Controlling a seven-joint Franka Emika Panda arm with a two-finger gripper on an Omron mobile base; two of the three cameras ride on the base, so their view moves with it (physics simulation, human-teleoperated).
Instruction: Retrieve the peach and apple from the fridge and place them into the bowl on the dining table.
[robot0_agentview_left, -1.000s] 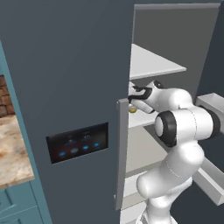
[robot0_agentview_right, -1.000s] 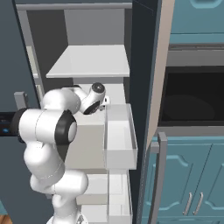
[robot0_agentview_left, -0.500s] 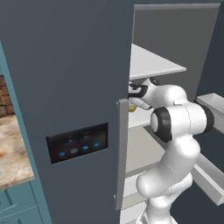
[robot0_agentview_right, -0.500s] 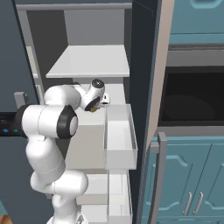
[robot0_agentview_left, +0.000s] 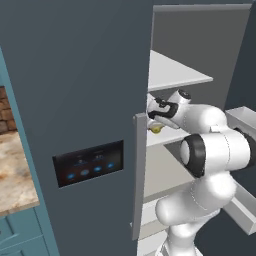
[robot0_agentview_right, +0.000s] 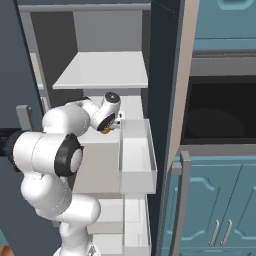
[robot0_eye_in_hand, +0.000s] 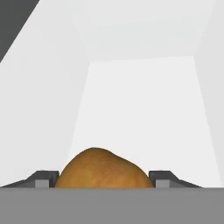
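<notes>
My gripper (robot0_eye_in_hand: 105, 180) is shut on a round orange-brown peach (robot0_eye_in_hand: 105, 168), which sits between the two dark fingertips (robot0_eye_in_hand: 43, 178). The hand reaches into the open dark grey fridge (robot0_agentview_left: 75, 90) at its middle white shelf (robot0_agentview_left: 167, 137). In the left base view the gripper (robot0_agentview_left: 156, 122) holds the peach (robot0_agentview_left: 156, 129) just behind the door's edge. In the right base view the gripper (robot0_agentview_right: 112, 126) and peach (robot0_agentview_right: 105, 131) are under the upper shelf (robot0_agentview_right: 105, 70). The apple, the bowl and the dining table are out of view.
A white bin (robot0_agentview_right: 136, 155) juts out just right of the hand. White fridge walls close in around the gripper. A black panel with blue lights (robot0_agentview_left: 90, 162) is on the shut door. A dark oven (robot0_agentview_right: 220, 110) and teal cabinets (robot0_agentview_right: 220, 210) stand right; a marbled counter (robot0_agentview_left: 15, 170) lies left.
The jaws closed from wide open onto the peach within the first half second. Since then the grip has held, and the arm has shifted only slightly.
</notes>
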